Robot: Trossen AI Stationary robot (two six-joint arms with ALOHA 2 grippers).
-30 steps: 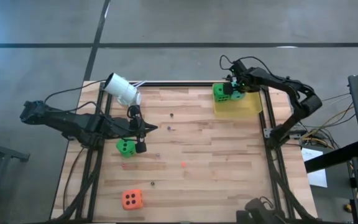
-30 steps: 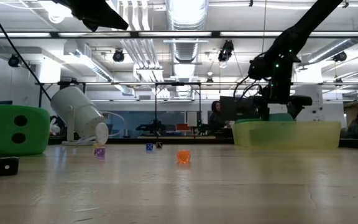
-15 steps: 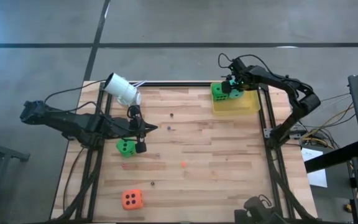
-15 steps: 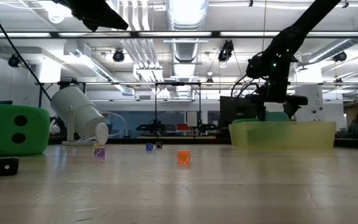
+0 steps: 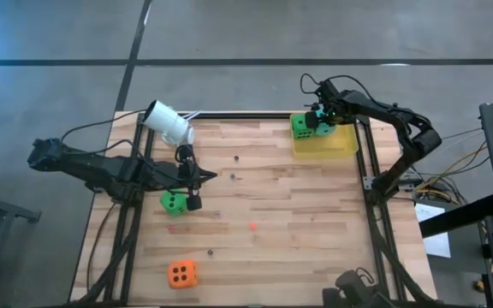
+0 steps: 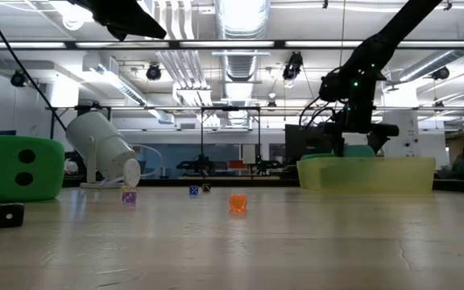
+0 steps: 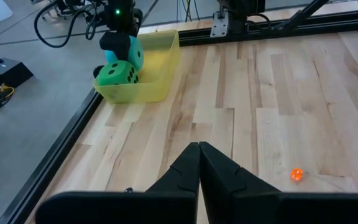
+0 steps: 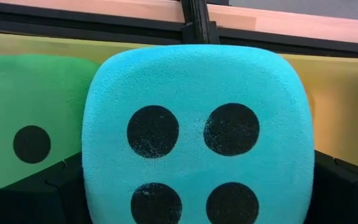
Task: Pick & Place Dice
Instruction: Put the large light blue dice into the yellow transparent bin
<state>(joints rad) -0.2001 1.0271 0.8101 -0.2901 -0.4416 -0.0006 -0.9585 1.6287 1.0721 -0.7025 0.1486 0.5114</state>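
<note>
Right gripper (image 5: 318, 117) hangs at the far right corner, jaws wide (left gripper (image 7: 199, 149) shut).

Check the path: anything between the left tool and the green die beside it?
Nothing visible. The left tool, shut, hangs well above and to the side of the green die on the table, with no object between them in the high view.

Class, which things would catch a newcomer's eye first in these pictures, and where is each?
A teal die fills the right wrist view, sitting with a green die in the yellow bin at the table's far right corner. Another green die lies by the left end effector, and an orange die sits near the front edge.
</note>
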